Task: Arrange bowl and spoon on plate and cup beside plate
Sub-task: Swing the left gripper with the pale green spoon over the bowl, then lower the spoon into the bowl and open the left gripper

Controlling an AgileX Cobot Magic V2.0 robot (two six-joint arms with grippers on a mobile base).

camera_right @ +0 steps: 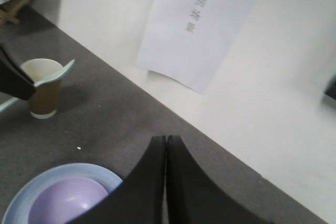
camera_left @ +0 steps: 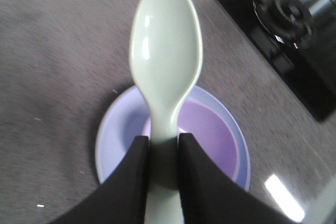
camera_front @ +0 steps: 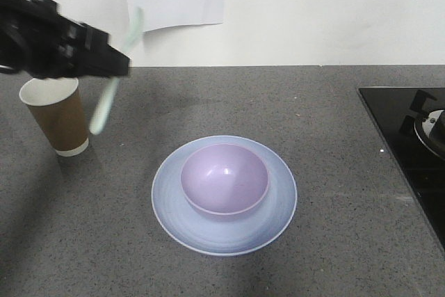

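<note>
At upper left of the front view, the left hand [camera_front: 118, 67] pinches the spoon [camera_front: 115, 81] by its handle, holding it in the air beside the cup [camera_front: 59, 116] standing on the desk [camera_front: 313, 116]. At centre, the bowl [camera_front: 224, 178] sits on the plate [camera_front: 224, 195]. The stove [camera_front: 410, 144] fills the right edge. The right hand [camera_right: 166, 145] shows fingers pressed together, empty. The spoon looks light, stiff and slick; the handle seems the safest hold.
</note>
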